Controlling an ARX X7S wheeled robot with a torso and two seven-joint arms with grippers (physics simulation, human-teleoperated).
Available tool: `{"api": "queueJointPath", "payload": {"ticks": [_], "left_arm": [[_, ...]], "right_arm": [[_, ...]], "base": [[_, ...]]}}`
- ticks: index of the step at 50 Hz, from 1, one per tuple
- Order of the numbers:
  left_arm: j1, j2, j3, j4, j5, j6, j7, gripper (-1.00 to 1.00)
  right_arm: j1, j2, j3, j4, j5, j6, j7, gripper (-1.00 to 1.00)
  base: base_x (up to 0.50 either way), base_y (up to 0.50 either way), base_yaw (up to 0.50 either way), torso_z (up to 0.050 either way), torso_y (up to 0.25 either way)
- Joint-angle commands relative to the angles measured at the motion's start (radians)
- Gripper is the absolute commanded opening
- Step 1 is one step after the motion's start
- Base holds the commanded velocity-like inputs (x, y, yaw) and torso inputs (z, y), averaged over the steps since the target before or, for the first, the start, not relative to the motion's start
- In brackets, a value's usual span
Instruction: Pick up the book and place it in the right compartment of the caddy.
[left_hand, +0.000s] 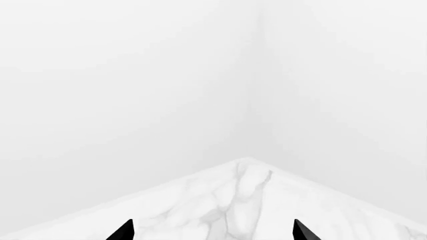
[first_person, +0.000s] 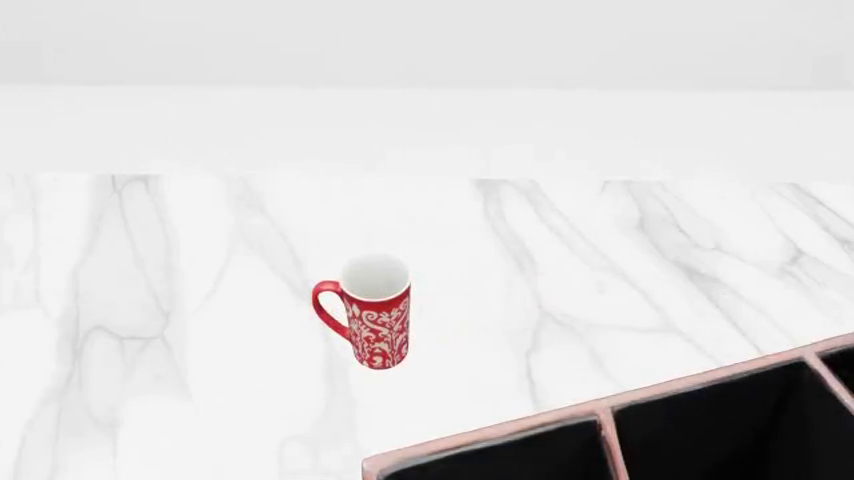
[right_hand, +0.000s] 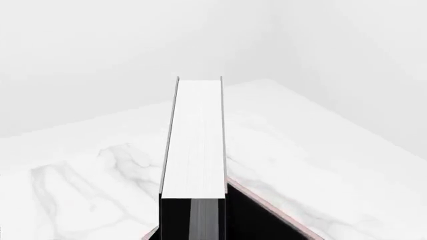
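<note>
The book (right_hand: 195, 145) fills the middle of the right wrist view, white page edge towards the camera and black covers on both sides. It stands out from my right gripper, whose fingers are hidden behind it, over a pink-rimmed corner of the caddy (right_hand: 267, 207). In the head view the caddy (first_person: 603, 408) sits at the lower right, with black compartments split by pale dividers. Neither the book nor an arm shows there. My left gripper (left_hand: 213, 232) is open and empty, with only two black fingertips (left_hand: 123, 231) showing above the marble.
A red-and-white patterned mug (first_person: 372, 318) stands upright on the white marble counter (first_person: 160, 330), left of and beyond the caddy. A white wall runs along the counter's far edge. The left wrist view shows a counter corner (left_hand: 247, 162) against white walls.
</note>
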Motion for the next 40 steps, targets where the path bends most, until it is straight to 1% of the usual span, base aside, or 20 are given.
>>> {"api": "queueJointPath", "payload": {"ticks": [1, 8, 15, 25, 40], "left_arm": [[0.005, 0.024, -0.022, -0.002, 0.019, 0.008, 0.018, 1.00], [0.001, 0.018, -0.012, -0.002, 0.019, 0.004, 0.011, 1.00], [0.000, 0.017, -0.009, 0.000, 0.016, 0.001, 0.009, 1.00], [-0.001, 0.018, 0.000, -0.001, 0.015, 0.003, 0.004, 1.00], [0.000, 0.017, 0.000, -0.001, 0.010, 0.002, 0.001, 1.00]], "right_arm": [[-0.005, -0.020, 0.056, 0.021, -0.025, -0.016, -0.013, -1.00], [-0.015, -0.004, 0.072, 0.014, -0.048, -0.020, -0.010, -1.00], [-0.018, 0.008, 0.056, -0.007, -0.095, -0.018, -0.030, -1.00], [-0.017, 0.001, 0.020, -0.007, -0.110, -0.015, -0.058, -1.00], [-0.061, -0.008, 0.017, -0.002, -0.149, -0.028, -0.106, -1.00]], "base": [[0.00, 0.00, 0.00, 0.000, 0.000], [0.00, 0.00, 0.00, 0.000, 0.002], [0.00, 0.00, 0.00, 0.000, 0.001], [0.00, 0.00, 0.00, 0.000, 0.001], [0.00, 0.00, 0.00, 0.001, 0.001]]}}
